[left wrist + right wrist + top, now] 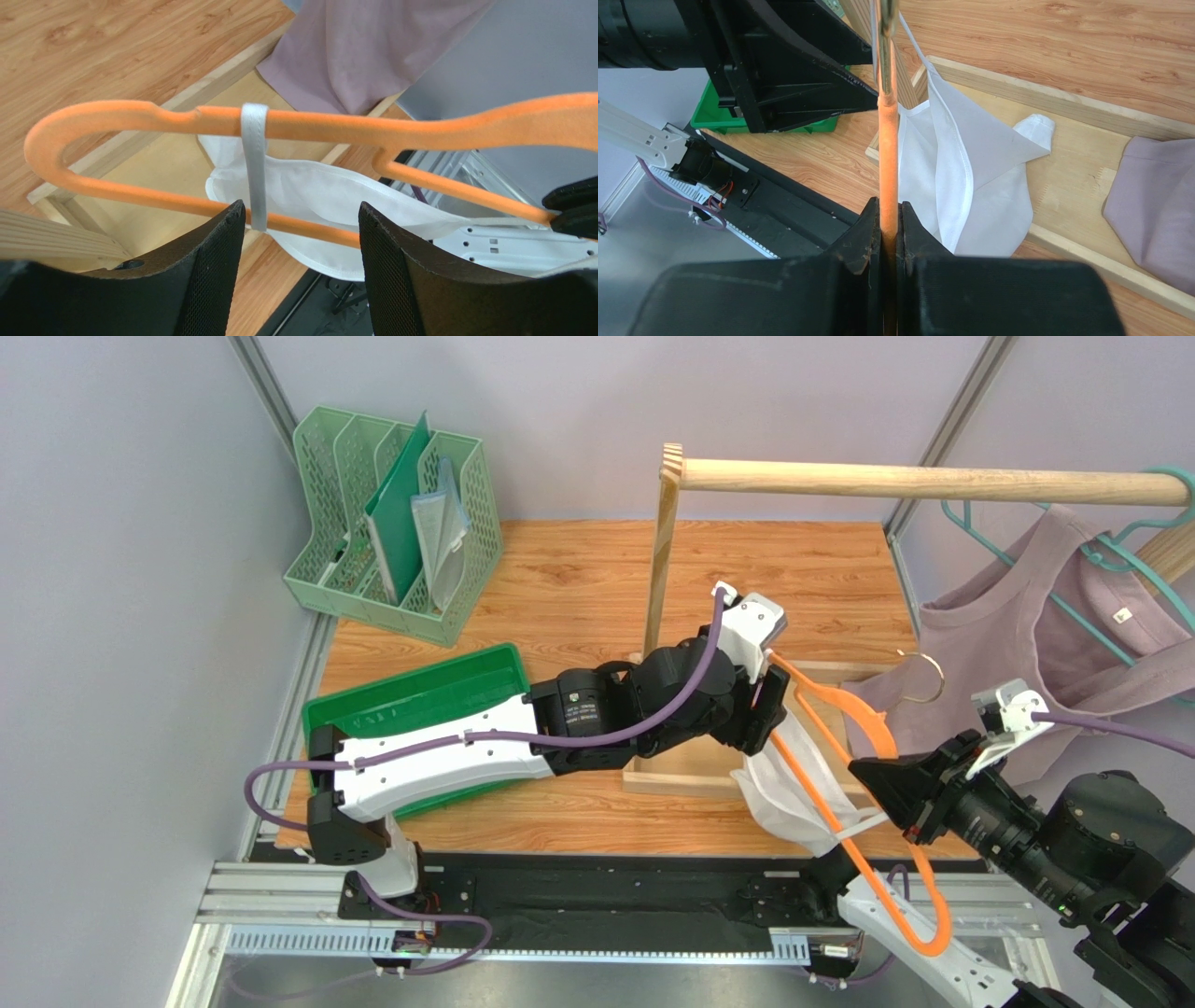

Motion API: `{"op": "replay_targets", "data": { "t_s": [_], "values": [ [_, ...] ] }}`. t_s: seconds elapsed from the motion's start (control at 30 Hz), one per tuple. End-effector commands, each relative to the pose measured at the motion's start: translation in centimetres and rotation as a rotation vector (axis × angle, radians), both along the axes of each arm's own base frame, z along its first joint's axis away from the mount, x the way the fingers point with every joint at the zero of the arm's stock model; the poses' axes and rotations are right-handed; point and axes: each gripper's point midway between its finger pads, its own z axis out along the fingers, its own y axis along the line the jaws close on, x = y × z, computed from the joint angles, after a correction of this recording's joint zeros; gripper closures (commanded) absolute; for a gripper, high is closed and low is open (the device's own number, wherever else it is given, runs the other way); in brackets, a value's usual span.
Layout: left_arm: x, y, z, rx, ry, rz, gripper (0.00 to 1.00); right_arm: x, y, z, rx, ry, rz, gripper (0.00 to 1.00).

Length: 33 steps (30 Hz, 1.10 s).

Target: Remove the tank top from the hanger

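Near right: the right claw (pixel 885 210) is clamped tight on the orange hanger (pixel 842 714), held above the surface (pixel 561 574). The white tank top (pixel 793 791) hangs from it by both straps (pixel 254 161). Farther: the left claw (pixel 300 210), wide open and empty, straddles strap and hanger. Risk: closing here could pinch the hanger bar with the strap, jamming removal.

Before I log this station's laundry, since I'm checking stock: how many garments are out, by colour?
White tank top: 1
Mauve top: 1
Total: 2
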Motion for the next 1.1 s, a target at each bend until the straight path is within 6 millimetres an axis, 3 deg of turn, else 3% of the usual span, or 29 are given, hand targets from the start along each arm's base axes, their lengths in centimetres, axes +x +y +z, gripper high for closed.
{"op": "replay_targets", "data": {
  "t_s": [0.0, 0.23, 0.37, 0.5, 0.87, 1.07],
  "values": [
    [1.6, -0.1, 2.3, -0.041, -0.042, 0.036, 0.36, -1.7, -0.6, -1.7, -0.035, 0.045, 0.033, 1.0],
    [2.2, -0.7, 1.7, -0.027, -0.039, 0.042, 0.49, -2.4, -0.8, -1.8, -0.037, 0.051, 0.038, 1.0],
    [2.5, -0.6, 2.1, -0.029, -0.045, 0.045, 0.68, -2.6, -0.9, -2.3, -0.039, 0.067, 0.043, 1.0],
    [2.8, 0.2, 3.0, -0.027, -0.058, 0.051, 1.0, -3.0, -1.5, -3.1, -0.057, 0.078, 0.026, 1.0],
    [0.4, 1.2, 4.9, -0.088, -0.031, -0.081, 1.0, -4.4, -2.4, -5.6, -0.057, 0.141, 0.003, 1.0],
    [1.1, 1.9, 7.6, -0.129, -0.062, -0.076, 1.0, -5.5, -2.6, -6.2, -0.035, 0.173, 0.01, 1.0]
  ]
}}
